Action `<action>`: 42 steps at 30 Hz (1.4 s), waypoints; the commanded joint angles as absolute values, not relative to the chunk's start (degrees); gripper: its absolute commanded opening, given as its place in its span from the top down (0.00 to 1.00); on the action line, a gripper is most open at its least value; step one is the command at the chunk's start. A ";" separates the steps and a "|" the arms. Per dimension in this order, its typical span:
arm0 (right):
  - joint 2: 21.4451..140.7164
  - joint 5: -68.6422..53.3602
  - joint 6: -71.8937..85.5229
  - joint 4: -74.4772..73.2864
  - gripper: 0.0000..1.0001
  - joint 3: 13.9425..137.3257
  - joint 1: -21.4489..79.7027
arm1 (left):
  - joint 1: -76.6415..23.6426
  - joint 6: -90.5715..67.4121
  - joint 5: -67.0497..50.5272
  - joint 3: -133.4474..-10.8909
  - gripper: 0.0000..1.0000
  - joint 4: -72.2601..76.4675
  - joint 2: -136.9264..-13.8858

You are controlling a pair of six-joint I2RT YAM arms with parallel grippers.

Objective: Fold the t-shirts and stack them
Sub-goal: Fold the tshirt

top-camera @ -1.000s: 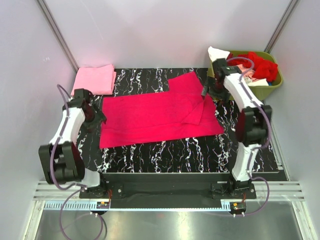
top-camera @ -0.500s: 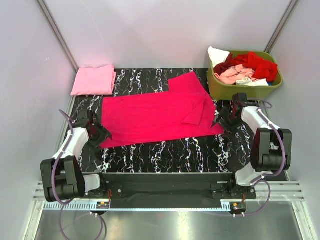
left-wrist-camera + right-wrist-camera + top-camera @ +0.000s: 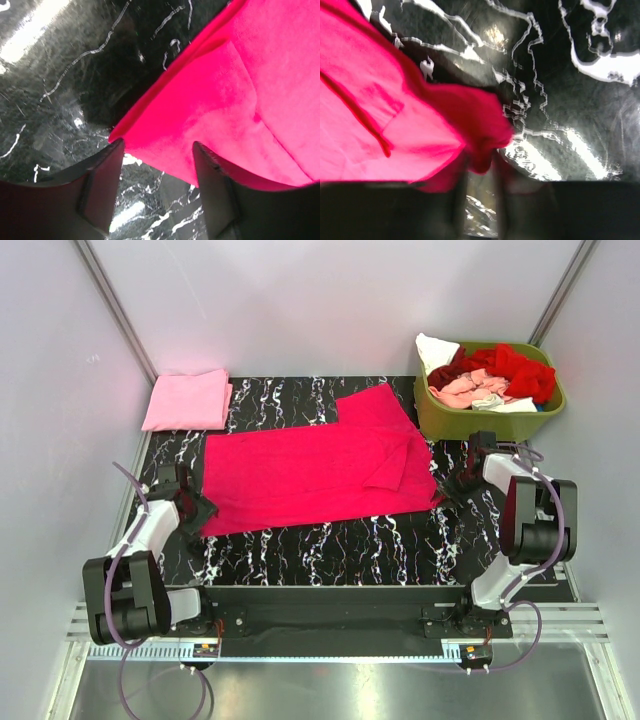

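Gripping magenta t-shirt corner with right pincer; left pincer closing astride hem, so a shallow bite could slip.

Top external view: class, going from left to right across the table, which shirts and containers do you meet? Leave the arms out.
pink shirt → magenta shirt → basket

We log a spread t-shirt mid-bench, a folded t-shirt at the far-left corner, and a basket far right with heaped t-shirts inside. The left end effector sits at the spread t-shirt's near-left corner, the right end effector at its right edge.
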State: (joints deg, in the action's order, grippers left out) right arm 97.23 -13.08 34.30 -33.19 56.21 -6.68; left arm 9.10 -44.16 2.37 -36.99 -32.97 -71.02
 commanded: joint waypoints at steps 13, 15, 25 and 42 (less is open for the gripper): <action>94.67 -11.78 33.22 -31.11 1.00 53.00 -7.82 | 9.40 -42.89 8.59 -38.84 1.00 -27.23 -69.88; 91.86 -10.81 33.92 -32.52 1.00 52.04 -9.22 | 10.02 -42.63 10.36 -39.72 1.00 -31.19 -67.87; 84.03 -8.88 33.31 -37.18 1.00 49.57 -13.01 | 12.83 -41.13 8.70 -38.86 0.99 -38.23 -60.56; 68.73 -17.89 31.47 -40.62 0.25 52.91 -12.75 | 12.48 -24.00 -2.37 -56.95 0.27 -52.90 -57.93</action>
